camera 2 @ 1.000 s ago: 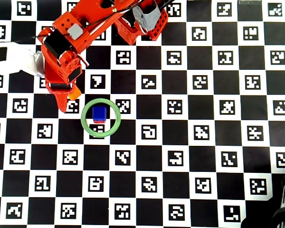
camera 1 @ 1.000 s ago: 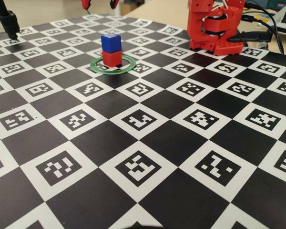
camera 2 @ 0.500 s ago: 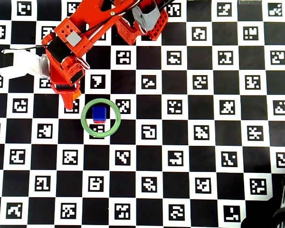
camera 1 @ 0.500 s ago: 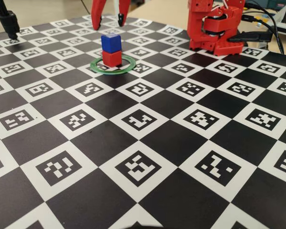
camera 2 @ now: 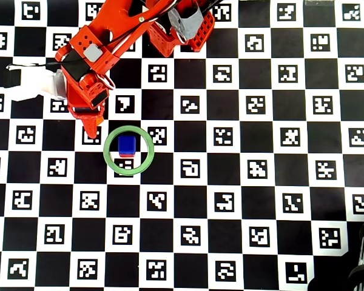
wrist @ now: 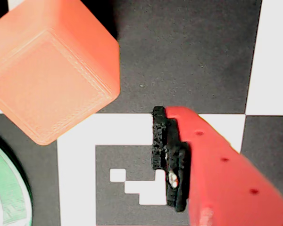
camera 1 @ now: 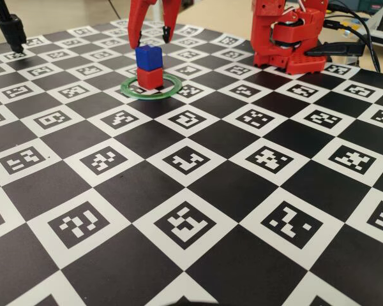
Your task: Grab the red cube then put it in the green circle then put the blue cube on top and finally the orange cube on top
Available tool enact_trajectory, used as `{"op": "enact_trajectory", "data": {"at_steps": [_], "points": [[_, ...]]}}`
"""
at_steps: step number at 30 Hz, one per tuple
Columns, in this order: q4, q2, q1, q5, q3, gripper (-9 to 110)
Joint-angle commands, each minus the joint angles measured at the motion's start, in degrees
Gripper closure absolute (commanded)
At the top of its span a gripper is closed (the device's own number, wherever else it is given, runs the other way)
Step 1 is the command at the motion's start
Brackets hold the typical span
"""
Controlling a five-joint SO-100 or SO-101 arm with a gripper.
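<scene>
The blue cube (camera 1: 149, 56) sits on the red cube (camera 1: 149, 78) inside the green circle (camera 1: 169, 88); from above they show as the blue cube (camera 2: 127, 143) within the green circle (camera 2: 107, 159). My red gripper (camera 1: 150, 39) hangs open just behind the stack, its tips level with the blue cube's top. In the wrist view the orange cube (wrist: 47, 66) rests on the board at the upper left, apart from one finger's black pad (wrist: 170, 160); the other finger is out of frame. The green circle (wrist: 9, 197) shows at the lower left. From above, the gripper (camera 2: 91, 127) hides most of the orange cube.
The arm's red base (camera 1: 287, 38) stands at the back right with cables (camera 1: 354, 25) beside it. A black stand (camera 1: 9, 29) is at the back left. A white object (camera 2: 33, 82) lies left of the arm. The board is a black-and-white marker checkerboard (camera 1: 191, 223).
The gripper has come down from above the frame to just behind the stack, still open. From above, it has slid over the orange cube, which still shows a little.
</scene>
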Motion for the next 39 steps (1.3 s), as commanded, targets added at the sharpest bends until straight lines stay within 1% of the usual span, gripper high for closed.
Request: {"op": "enact_trajectory", "data": {"at_steps": [1, 8, 21, 39], "points": [[-0.8, 1.4, 0.2, 1.6, -0.1, 60], [-0.9, 1.7, -0.1, 6.9, 0.6, 61], [-2.6, 2.3, -0.6, 21.1, 0.4, 61], [-3.8, 2.6, -0.1, 36.6, 1.1, 61]]}}
